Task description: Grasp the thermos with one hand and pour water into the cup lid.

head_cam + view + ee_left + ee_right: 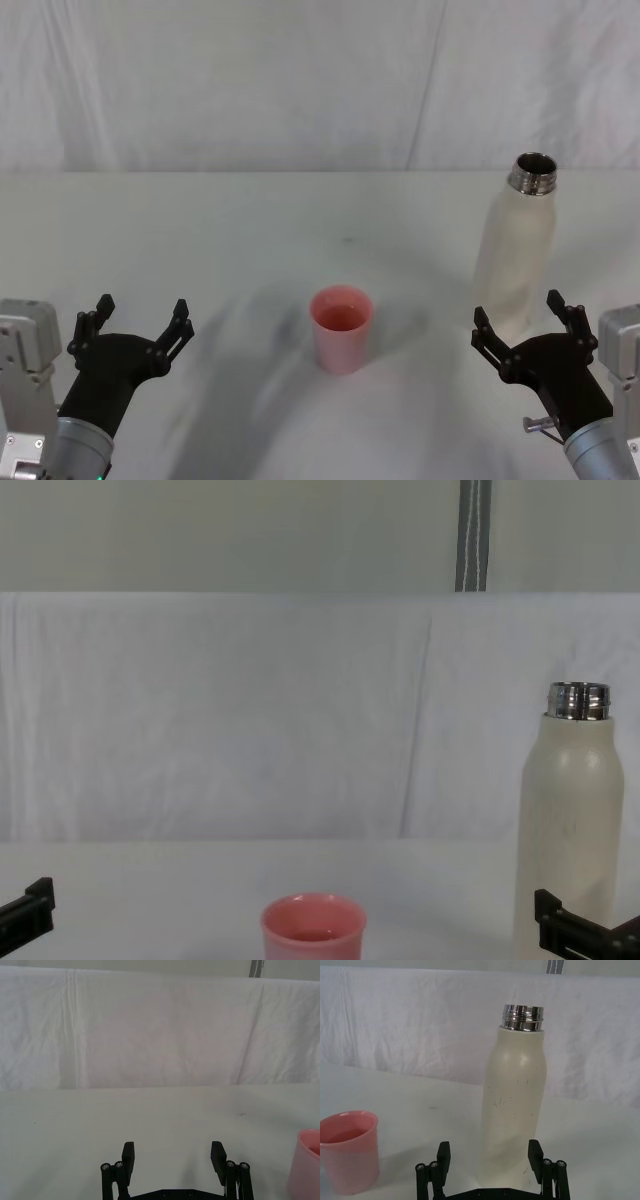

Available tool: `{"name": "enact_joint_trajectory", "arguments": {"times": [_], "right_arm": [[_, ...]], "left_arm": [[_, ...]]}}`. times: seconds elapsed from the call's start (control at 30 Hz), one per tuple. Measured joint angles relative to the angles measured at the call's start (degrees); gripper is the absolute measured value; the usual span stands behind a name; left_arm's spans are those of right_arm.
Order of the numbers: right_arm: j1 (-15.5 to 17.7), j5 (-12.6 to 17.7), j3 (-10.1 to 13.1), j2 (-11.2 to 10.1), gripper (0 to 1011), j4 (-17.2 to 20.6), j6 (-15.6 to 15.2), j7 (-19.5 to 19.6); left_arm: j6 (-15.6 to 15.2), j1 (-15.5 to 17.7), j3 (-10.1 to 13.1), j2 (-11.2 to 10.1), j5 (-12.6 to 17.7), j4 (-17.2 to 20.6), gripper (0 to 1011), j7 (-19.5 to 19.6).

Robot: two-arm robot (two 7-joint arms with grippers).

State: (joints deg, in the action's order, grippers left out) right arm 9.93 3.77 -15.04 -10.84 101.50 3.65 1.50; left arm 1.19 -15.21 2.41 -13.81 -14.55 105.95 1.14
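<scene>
Right claw [527, 327] in the head view hovers low at the near right, fingers spread and released, just in front of the foot of the thermos [514, 250], with nothing between them. Left claw [137, 322] sits at the near left, likewise spread and empty, well apart from the cup lid [341, 328]. That pink cup lid stands upright near the middle of the white surface [250, 230], to the left of the cream thermos, which stands upright with its steel neck uncapped; this view looks down into the open mouth.

From the left wrist, the left claw [173, 1157] shows two parted fingers over bare surface, and a pink edge of the cup lid [305, 1165] sits off to one side.

From the right wrist, the right claw [489, 1155] frames the base of the thermos [514, 1105] between its parted fingers without touching it; faint scuffs mark the bottle's body, and the cup lid [349, 1149] stands apart from it.

From the chest, the side-on heights show: the thermos [568, 820] towers over the cup lid [313, 927], with a white cloth backdrop [250, 710] behind.
</scene>
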Motion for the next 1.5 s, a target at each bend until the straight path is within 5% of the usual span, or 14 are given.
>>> {"name": "enact_joint_trajectory", "arguments": {"times": [1.5], "right_arm": [[0.0, 0.0, 0.0, 0.0, 1003, 0.0, 0.0, 0.0]], "left_arm": [[0.0, 0.0, 0.0, 0.0, 0.0, 0.0, 1001, 0.0]]}}
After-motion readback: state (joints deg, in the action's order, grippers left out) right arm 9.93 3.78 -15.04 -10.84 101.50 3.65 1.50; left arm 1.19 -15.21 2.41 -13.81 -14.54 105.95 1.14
